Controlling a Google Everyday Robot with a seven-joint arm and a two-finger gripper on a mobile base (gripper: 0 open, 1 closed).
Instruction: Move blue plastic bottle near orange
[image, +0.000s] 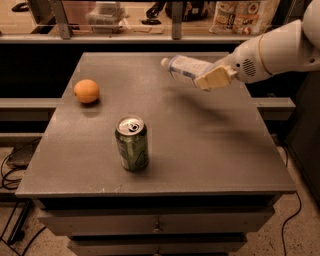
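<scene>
Grey tabletop (215, 150) in a dim room, cluttered shelf (150, 37) behind. Above its far right part, gripper (210, 79) on a white arm (280, 50), jaws closed on the blue plastic bottle (182, 66) at the base end. Bottle held clear of the surface, nearly level, white cap (164, 62) pointing left. At far left, orange (86, 91), well apart from the bottle; green soda can (132, 144) upright nearer the front, between the two but off the straight line. Likely trouble: grip at one end only, so smooth plastic apt to pivot or slip during the carry. Released on its side, prone to roll away. Brought in too close or too low, apt to nudge the orange toward the left edge, or clip the can.
</scene>
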